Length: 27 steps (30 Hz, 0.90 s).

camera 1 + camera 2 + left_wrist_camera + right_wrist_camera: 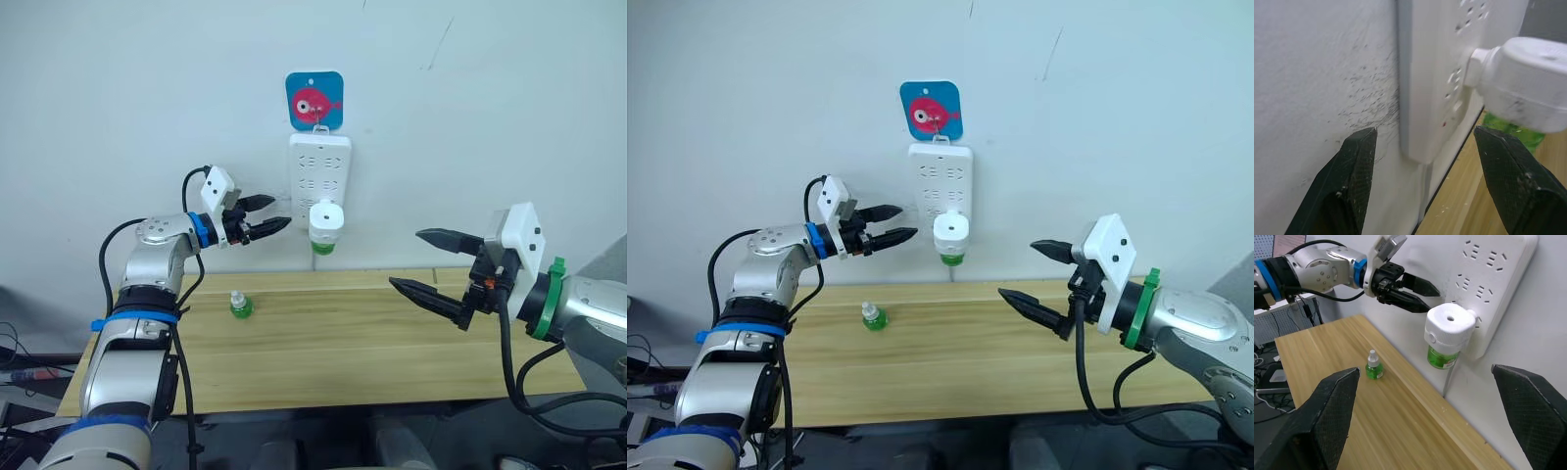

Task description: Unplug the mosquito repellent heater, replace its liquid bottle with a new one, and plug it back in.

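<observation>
A small white rounded mosquito repellent heater (326, 216) is plugged into the lower part of a long white socket strip (319, 166) that hangs upright on a pale wall, below a blue square hook plate with a pink fish on it (314, 100). A green liquid bottle (322, 246) is fitted into the heater from underneath, so the unit's long axis runs up and down, with its flat round top facing up and the bottle pointing down toward the wooden bench (392, 343). Its plug side faces the wall, so it looks as though it must be pulled straight out, away from the wall. The heater looks light, hard and smooth, probably a little slippery, and the sensible hold seems to be across its rounded white body from either side, not on the bottle. A second small green bottle with a pale cap (240, 305) stands upright on the bench, well to the left of the heater and below it. The left claw (266, 215) hangs in the air just left of the heater, pointing at it, its two black fingers parted and holding nothing. The right claw (431, 261) hovers well to the right over the bench, spread wide and empty.
</observation>
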Motion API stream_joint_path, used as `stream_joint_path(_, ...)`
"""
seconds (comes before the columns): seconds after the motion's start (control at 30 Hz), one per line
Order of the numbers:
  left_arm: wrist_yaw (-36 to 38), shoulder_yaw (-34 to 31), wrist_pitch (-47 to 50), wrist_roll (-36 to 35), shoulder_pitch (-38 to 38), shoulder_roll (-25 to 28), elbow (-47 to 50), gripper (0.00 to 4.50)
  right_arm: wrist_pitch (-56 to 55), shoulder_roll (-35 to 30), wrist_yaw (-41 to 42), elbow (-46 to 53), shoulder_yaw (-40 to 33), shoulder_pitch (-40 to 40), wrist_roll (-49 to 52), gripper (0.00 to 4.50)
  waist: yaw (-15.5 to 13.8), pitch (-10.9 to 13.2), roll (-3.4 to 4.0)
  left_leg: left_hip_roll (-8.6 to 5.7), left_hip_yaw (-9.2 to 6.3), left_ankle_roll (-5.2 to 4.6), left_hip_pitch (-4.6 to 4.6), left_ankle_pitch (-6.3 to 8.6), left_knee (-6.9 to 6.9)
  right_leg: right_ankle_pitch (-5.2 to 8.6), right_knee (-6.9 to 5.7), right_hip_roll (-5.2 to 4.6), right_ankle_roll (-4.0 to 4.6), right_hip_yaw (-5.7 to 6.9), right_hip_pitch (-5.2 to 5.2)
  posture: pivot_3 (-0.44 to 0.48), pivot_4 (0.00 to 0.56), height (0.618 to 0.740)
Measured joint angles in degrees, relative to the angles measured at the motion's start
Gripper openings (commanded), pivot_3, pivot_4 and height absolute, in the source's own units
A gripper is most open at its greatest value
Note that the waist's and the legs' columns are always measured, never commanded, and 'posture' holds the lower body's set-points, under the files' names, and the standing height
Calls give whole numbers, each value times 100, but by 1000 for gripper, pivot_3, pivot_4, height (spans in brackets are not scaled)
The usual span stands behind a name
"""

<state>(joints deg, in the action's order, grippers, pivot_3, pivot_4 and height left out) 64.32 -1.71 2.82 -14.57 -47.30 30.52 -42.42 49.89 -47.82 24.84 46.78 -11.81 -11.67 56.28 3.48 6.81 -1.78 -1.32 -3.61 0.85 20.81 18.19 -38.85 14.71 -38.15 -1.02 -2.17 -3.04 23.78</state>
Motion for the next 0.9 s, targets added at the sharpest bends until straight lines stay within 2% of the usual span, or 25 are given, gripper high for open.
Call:
stream_joint_path(0.13,127,30,-212,138,-216,-82,-424,3282,58,-2,-123,17,17,-44,132,4500,0,0,0,-3,-16,-1,41,1,-7,-10,6,-21,-3,48,28,-187,122,730)
stream_joint_path(0.6,375,123,-678,446,-763,-343,-1382,3282,74,-12,-340,198,16,119,297,4500,90,1,1,-7,-28,-4,42,1,-14,-10,2,-19,-3,62,22,-205,122,730)
stream_joint_path(0.9,670,138,-749,581,-962,-391,-1621,3282,57,-39,-362,210,22,135,320,4500,134,1,1,-9,-38,-4,43,0,-16,-11,2,-17,-4,70,17,-205,120,730)
